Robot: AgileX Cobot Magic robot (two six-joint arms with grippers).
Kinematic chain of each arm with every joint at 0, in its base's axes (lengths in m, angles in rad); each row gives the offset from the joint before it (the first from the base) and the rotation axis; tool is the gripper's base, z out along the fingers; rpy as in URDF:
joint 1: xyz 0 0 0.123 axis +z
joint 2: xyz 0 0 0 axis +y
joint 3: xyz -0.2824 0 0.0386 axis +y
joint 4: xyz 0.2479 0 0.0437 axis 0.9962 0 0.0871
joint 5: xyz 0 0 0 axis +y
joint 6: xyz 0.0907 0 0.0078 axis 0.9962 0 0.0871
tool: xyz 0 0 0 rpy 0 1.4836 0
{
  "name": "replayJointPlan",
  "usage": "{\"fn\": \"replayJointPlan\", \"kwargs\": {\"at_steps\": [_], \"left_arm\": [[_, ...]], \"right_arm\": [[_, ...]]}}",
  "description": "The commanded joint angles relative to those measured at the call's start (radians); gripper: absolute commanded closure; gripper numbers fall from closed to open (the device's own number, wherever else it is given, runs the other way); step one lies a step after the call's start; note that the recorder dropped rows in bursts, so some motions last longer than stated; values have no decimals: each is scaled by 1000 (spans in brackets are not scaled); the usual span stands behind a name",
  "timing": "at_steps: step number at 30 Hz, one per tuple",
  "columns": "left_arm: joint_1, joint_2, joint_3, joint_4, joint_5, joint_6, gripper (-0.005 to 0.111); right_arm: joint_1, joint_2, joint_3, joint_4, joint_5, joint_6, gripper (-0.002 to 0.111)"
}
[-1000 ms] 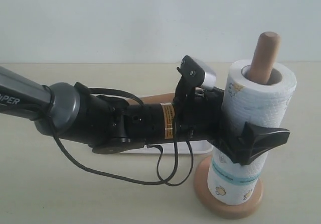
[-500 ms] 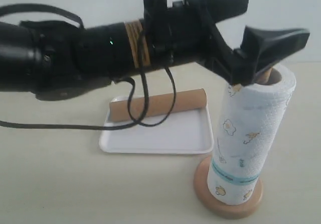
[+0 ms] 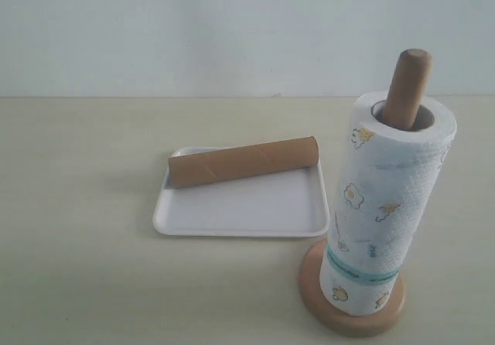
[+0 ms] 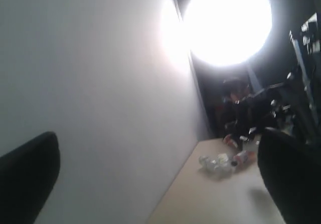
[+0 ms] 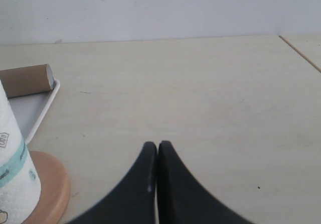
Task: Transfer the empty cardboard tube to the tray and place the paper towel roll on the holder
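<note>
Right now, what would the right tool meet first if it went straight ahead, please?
Nothing close, as far as its view shows: the shut right tool points over bare table towards the wall. The roll and tray lie aside.

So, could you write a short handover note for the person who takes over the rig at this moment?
Left gripper: open wide, empty, facing a wall, away from the work.
Right gripper: shut, empty, over the pale table beside the holder.
Long brown cardboard tube: lying in the shallow white rectangular tray, along its far side.
White printed paper towel roll: upright on the light wooden holder, pole through its core.
Done: both steps, it seems. Left: nothing but parking the arms.
</note>
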Motion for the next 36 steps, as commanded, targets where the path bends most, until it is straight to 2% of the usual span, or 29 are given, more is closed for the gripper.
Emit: {"fn": "replayJointPlan", "kwargs": {"at_steps": [1,3,4,6,8,9,14,19,23,36], "left_arm": [[1,-56,-2,153,82,-51,6],[1,-73,-2,172,113,-99,22],[1,-83,-2,189,136,-119,34],[1,-98,-2,195,193,-150,63],[1,-114,-2,195,267,-157,98],[1,-118,-2,198,297,-150,101],[1,-122,2,265,459,-150,101],[1,-125,22,265,661,-152,101],[1,-129,45,265,771,-152,101],[1,-131,78,257,796,-152,101]], "right_arm": [[-5,-4,4,-1,-5,0,108],[-5,-4,4,-1,-5,0,108],[-5,-4,4,-1,-5,0,108],[-5,-4,4,-1,-5,0,108],[-5,-4,4,-1,-5,0,108],[-5,-4,4,-1,-5,0,108],[-5,-4,4,-1,-5,0,108],[-5,-4,4,-1,-5,0,108],[-5,-4,4,-1,-5,0,108],[-5,-4,4,-1,-5,0,108]]}}
